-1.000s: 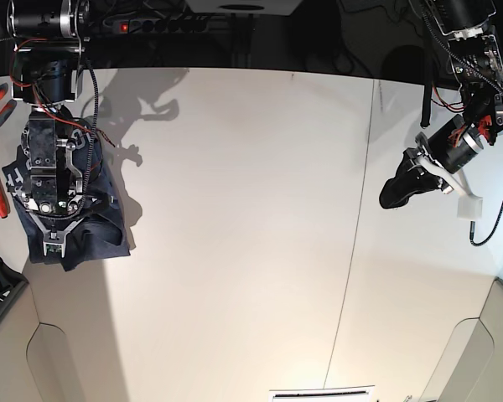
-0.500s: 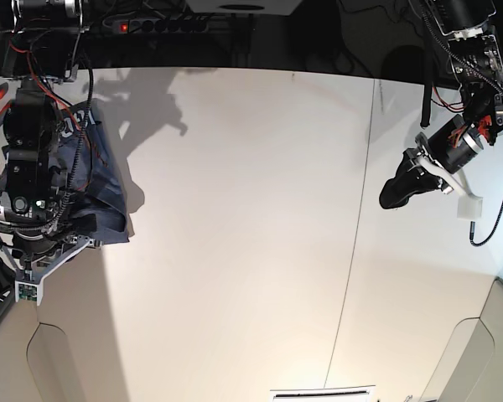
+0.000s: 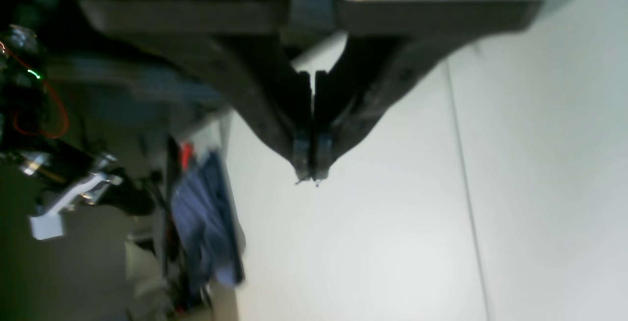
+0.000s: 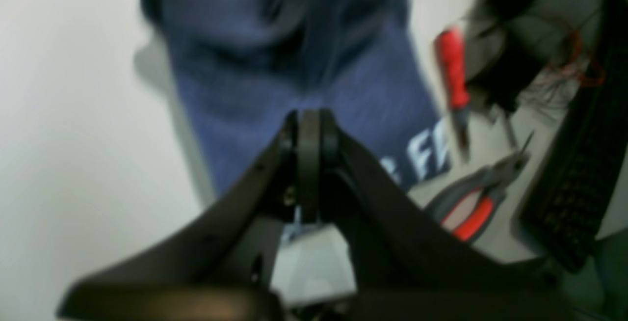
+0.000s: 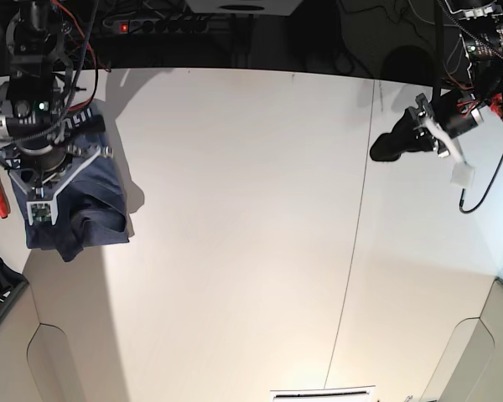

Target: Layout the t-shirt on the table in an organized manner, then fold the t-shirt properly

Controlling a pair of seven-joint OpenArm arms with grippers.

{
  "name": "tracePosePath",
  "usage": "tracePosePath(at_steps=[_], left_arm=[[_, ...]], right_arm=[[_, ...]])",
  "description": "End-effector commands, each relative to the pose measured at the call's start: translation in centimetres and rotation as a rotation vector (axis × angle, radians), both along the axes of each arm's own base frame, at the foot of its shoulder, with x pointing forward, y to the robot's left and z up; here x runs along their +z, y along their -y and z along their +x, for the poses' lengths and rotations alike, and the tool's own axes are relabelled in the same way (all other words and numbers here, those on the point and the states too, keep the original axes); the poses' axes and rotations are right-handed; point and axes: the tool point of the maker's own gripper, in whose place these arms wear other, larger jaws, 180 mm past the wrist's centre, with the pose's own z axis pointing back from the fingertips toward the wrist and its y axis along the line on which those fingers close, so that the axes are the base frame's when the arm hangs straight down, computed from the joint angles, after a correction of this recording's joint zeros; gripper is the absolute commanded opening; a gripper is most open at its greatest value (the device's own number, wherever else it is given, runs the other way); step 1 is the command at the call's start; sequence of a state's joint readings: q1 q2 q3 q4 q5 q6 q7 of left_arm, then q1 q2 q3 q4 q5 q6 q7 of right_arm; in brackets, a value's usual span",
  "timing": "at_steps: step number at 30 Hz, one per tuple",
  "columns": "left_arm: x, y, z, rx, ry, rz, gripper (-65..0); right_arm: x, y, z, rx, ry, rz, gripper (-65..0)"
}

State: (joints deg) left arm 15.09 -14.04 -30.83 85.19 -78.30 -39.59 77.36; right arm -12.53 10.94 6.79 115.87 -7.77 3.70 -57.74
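Note:
The navy t-shirt (image 5: 84,205) lies bunched at the left edge of the white table (image 5: 235,209), with white lettering (image 4: 427,156) showing on one side. My right arm (image 5: 35,126) hangs over it. In the right wrist view the right gripper (image 4: 309,129) is shut well above the cloth, and I see no fabric pinched between its fingers. Far to the right, the left gripper (image 5: 377,154) hovers over bare table, shut and empty. Its fingertips (image 3: 309,166) meet in the left wrist view, where the t-shirt (image 3: 206,223) shows small and far off.
Red-handled pliers (image 4: 471,208) and a red screwdriver (image 4: 451,66) lie beside the shirt, on the table's left side. A dark seam (image 5: 352,251) crosses the tabletop. A power strip (image 5: 176,23) sits behind the far edge. A white block (image 5: 463,176) dangles from the left arm.
The right arm has swung toward the far edge above the shirt, and the bunched cloth has shifted a little. The left arm has moved up toward the back. Both grippers stayed shut.

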Motion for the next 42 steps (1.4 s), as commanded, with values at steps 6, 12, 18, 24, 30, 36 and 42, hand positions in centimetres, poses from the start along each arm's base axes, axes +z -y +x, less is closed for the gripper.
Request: tracePosePath(at_steps=[6,12,18,24,30,36,42], left_arm=[[-0.4,-2.9,-5.7,-0.052,-0.111,0.037,-65.0],[-1.8,-6.2,-12.9,-0.112,-0.312,0.143,-65.0],[-3.2,-8.0,-22.7,-0.163,-0.576,0.223,-65.0],[-7.5,-9.9,-26.5,-0.049,-0.624,0.363,-65.0],[-13.0,-7.0,-26.8,-0.043,-0.529,0.421,-65.0],[-17.9,0.5,-23.6,-0.133,-0.366,0.418,-65.0],[-21.0,8.5,-19.1,-0.268,-0.240,0.405,-65.0]], right_arm=[[-2.1,-1.1,-8.8,0.130,-0.191,0.014,-65.0],[-5.0,-1.8,-16.4,0.290,-0.438,0.049,-65.0],[-8.8,-3.5,-22.4,0.422,-0.627,0.203,-65.0],[-14.8,-3.4,-24.0,0.371,-0.572,0.366,-65.0],[-20.9,-1.0,-22.0,0.206,-0.484,0.449,-65.0],[-24.1,0.3,-17.5,0.088,-0.410,0.492,-65.0],[-25.6,-0.7,-15.0,0.094,-0.450,0.499,-65.0]])
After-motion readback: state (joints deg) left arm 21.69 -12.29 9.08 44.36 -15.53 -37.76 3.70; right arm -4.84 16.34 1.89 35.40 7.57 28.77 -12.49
